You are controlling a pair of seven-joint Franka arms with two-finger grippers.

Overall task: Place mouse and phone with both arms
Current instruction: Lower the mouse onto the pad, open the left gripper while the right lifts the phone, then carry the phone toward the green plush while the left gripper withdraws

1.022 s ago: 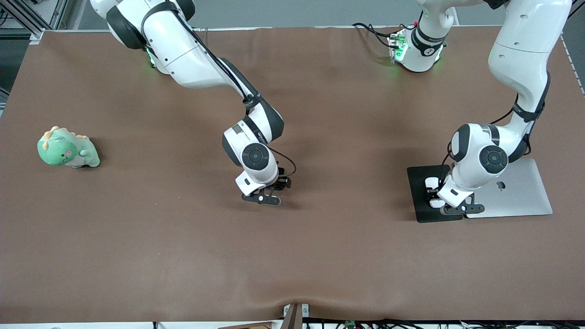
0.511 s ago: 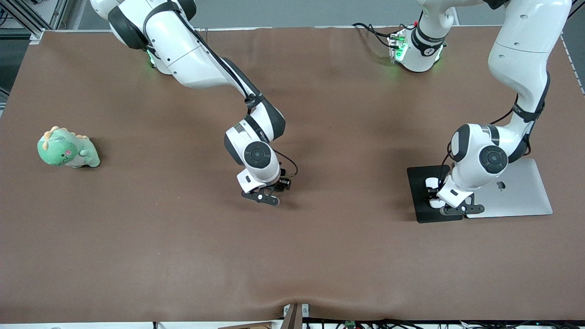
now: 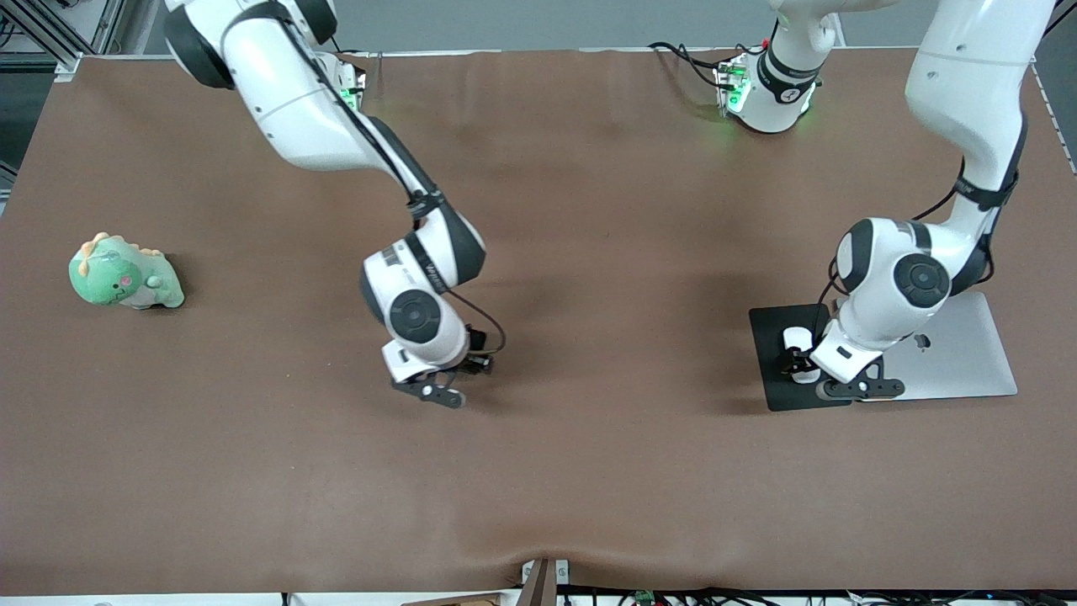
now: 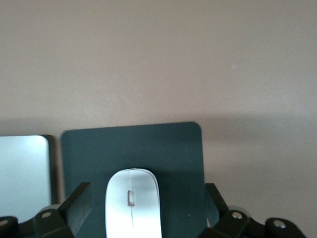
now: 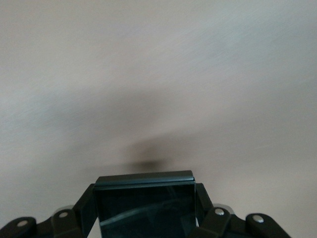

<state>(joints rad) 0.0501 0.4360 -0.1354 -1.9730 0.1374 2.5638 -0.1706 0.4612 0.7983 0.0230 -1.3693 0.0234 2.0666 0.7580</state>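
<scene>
Right hand (image 5: 143, 213) clamped on the phone (image 5: 144, 204), held up over bare mid tabletop (image 3: 589, 210). Left hand (image 4: 143, 215) spread wide, fingers clear of the mouse (image 4: 132, 202) either side. Mouse sits on the mouse pad (image 4: 173, 148) beside the laptop (image 3: 959, 353).

- Setting: robotics laboratory, test bench.
- Worktop (image 3: 589, 471): one wide surface under a plain brown covering, slightly rippled at the edge nearest the front camera.
- Two white jointed arms, right arm (image 3: 336, 126) and left arm (image 3: 968, 101), bases fixed along the worktop's top edge, green status lights glowing at each base.
- Loose black cables (image 3: 686, 55) beside the left arm's base.
- Aluminium framing (image 3: 50, 29) just off the worktop's corner by the right arm's base.
</scene>
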